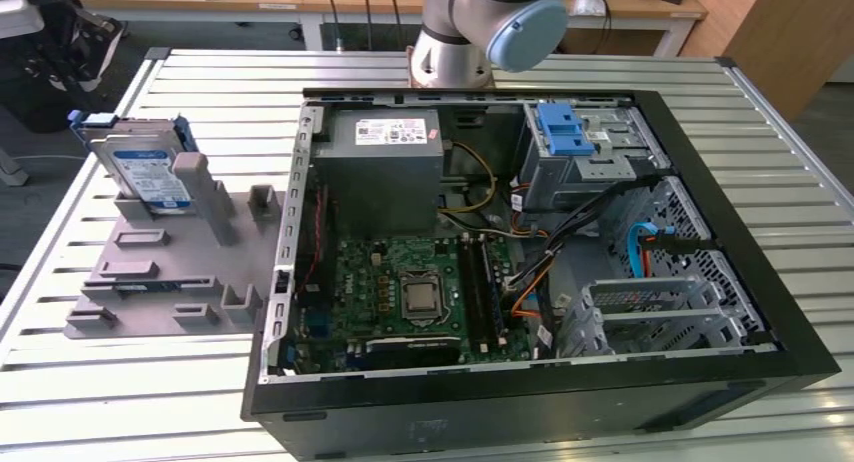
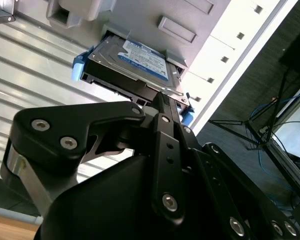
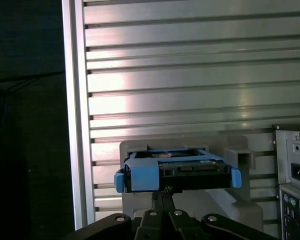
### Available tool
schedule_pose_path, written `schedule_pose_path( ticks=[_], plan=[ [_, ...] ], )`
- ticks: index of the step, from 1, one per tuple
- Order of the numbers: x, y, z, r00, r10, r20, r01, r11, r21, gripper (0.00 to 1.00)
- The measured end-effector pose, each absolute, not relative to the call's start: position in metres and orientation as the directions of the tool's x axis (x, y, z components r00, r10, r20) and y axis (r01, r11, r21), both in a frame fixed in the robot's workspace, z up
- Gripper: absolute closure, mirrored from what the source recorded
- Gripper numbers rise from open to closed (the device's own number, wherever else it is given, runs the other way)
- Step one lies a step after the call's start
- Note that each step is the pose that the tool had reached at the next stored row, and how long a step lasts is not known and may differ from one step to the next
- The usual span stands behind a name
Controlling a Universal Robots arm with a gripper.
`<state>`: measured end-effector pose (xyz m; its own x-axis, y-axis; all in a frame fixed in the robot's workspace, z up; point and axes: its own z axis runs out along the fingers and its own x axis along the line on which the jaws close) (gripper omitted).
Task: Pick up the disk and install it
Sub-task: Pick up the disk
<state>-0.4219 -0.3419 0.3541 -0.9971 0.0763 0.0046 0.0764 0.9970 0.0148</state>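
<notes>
Disk (image 1: 144, 172): stands on edge in the grey fixture (image 1: 160, 272), at the fixture's corner on the arm-base side, by the table (image 1: 120, 382) edge at the exterior view's left.
Gripper (image 3: 165, 192): closed, empty, pointing at the disk's edge in both wrist views.
PC case (image 1: 787, 312): open, just beside the fixture.

1. In the exterior view we see bright, even light from above. The table (image 1: 761, 132) slats gleam faintly, and the shadows inside the computer case (image 1: 627, 402) are soft.
2. In the first wrist view we find a white glare patch across the slats, while the strip beside the table is almost black.
3. In the second wrist view the gripper (image 2: 165, 100) looms dark and the disk (image 2: 135, 60) is well lit.
</notes>
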Motion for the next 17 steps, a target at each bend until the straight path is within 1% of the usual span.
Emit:
schedule_pose_path(
  ticks=[9,17],
  plan=[
    [-0.4222,-0.3419,0.3541,-0.998,0.067,0.005,0.067,0.998,0.015,0.89],
    [-0.4222,-0.3419,0.3536,-0.998,-0.067,0.005,-0.067,0.998,0.015,0.89]
  ],
)
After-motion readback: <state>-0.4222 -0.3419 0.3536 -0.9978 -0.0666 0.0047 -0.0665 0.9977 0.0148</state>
